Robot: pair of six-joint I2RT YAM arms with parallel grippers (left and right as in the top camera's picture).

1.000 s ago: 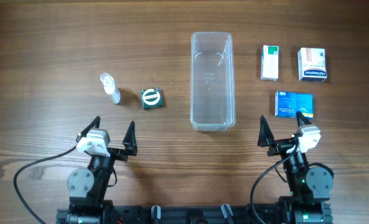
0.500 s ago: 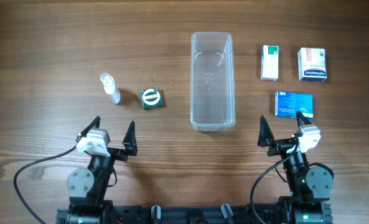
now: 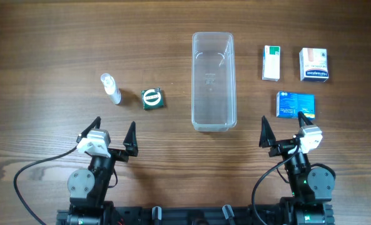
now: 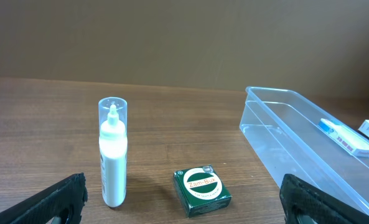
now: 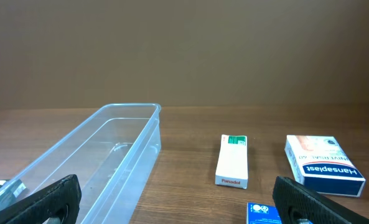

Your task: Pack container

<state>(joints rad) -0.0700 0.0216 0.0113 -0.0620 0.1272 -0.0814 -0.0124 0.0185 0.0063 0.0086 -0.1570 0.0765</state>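
container (image 3: 214, 81): long clear plastic tub, rounded corners, nothing inside
left gripper (image 3: 108, 135): fingers spread wide
right gripper (image 3: 285, 129): same, holding nothing

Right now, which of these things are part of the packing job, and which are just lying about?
For the job: clear container; probably to go in: white bottle, green box, white-and-green box, Hansaplast box, blue box.
Lying about: nothing.
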